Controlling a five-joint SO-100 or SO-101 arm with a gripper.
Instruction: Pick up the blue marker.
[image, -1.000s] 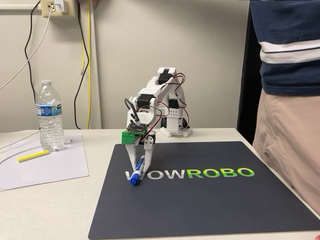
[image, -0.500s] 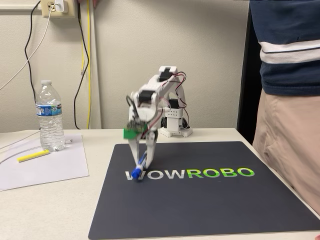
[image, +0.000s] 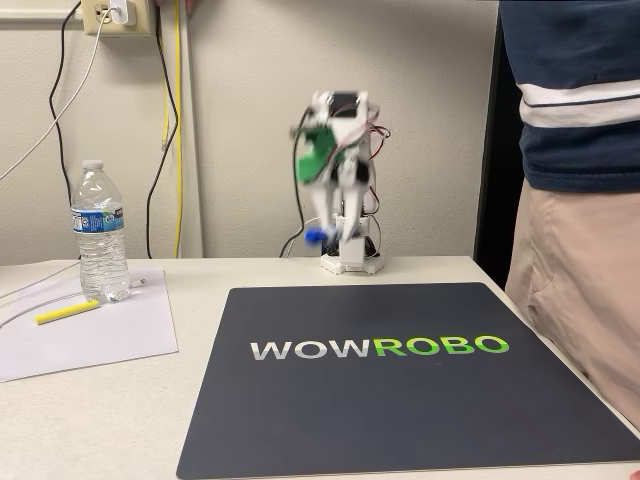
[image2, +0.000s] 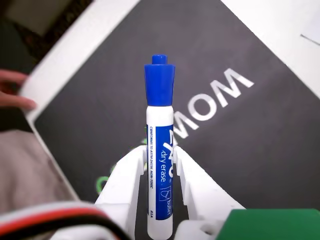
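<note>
The blue marker (image2: 160, 150) has a white barrel, blue label print and a blue cap, and it stands clamped between my white fingers (image2: 125, 175) in the wrist view. My gripper (image2: 159, 156) is shut on its barrel, with the cap pointing away over the dark mat (image2: 240, 140) far below. In the fixed view the arm is raised high and blurred above its base; the gripper (image: 322, 222) hangs down with the marker's blue cap (image: 316, 236) at its tip, well above the table.
A black WOWROBO mat (image: 400, 400) covers the table's middle. At the left lie a white paper (image: 90, 335), a yellow highlighter (image: 66, 312) and a water bottle (image: 99, 232). A person (image: 570, 200) stands at the right edge; fingers (image2: 12, 92) rest near the mat's corner.
The arm has swung up and back from the mat, carrying the marker from the mat's surface to high above the base.
</note>
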